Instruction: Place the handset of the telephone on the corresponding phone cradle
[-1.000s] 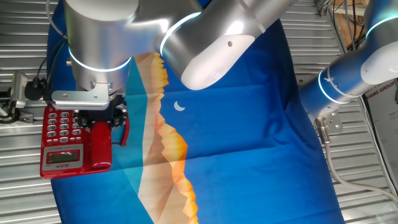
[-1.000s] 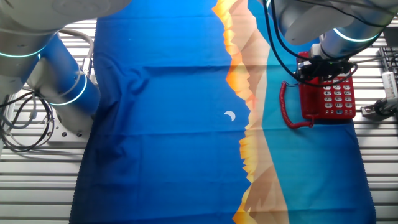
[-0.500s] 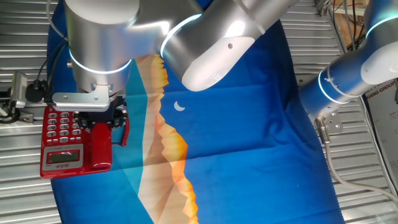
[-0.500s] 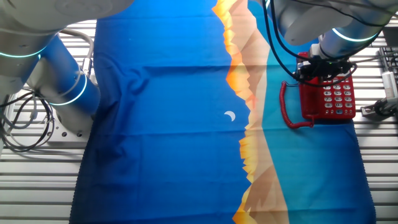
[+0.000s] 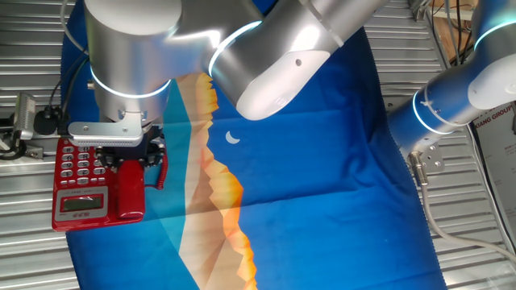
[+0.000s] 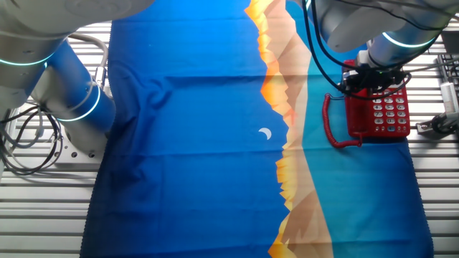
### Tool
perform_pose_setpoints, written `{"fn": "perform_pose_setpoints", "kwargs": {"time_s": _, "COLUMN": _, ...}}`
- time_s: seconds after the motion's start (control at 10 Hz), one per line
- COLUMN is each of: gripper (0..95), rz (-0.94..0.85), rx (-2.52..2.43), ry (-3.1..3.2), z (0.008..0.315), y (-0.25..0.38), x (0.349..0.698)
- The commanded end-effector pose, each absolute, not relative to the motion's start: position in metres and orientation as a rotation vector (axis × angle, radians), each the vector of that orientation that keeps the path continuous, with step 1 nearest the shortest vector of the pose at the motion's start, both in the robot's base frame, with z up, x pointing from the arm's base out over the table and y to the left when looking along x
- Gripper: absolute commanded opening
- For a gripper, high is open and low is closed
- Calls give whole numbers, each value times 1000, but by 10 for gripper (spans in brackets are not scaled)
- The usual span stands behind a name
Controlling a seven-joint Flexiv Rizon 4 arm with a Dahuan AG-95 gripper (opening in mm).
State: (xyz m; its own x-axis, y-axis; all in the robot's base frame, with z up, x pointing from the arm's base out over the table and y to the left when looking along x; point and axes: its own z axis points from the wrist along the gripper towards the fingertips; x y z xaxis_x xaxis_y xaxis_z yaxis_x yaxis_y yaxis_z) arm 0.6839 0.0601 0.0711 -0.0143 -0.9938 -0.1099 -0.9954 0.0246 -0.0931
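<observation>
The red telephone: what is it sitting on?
The telephone rests on a blue cloth printed with orange mountains, spread over a ribbed metal table. Directly beneath the phone is hidden.

Blue cloth (image 5: 322,153) spread over ribbed metal bench (image 5: 451,274), printed with orange and tan mountain ridge (image 5: 222,181), teal band (image 6: 344,186) beside it, small white crescent (image 5: 233,138) on the blue. Black cables (image 6: 29,147) lying on the slats by one edge. Small metal fixture (image 5: 22,117) by another edge.
</observation>
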Motion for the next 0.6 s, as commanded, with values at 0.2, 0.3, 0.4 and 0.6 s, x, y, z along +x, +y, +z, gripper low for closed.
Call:
{"fn": "perform_pose_setpoints", "kwargs": {"time_s": 0.2, "gripper": 0, "rz": 10, "rx": -2099, "ry": 2140, "z": 71, "y": 60, "x": 684}}
{"fn": "perform_pose_setpoints", "kwargs": {"time_s": 0.3, "gripper": 0, "rz": 8, "rx": -2098, "ry": 2141, "z": 71, "y": 60, "x": 684}}
{"fn": "perform_pose_setpoints", "kwargs": {"time_s": 0.4, "gripper": 0, "rz": 8, "rx": -2098, "ry": 2140, "z": 71, "y": 60, "x": 684}}
{"fn": "perform_pose_setpoints", "kwargs": {"time_s": 0.6, "gripper": 0, "rz": 7, "rx": -2098, "ry": 2139, "z": 71, "y": 60, "x": 684}}
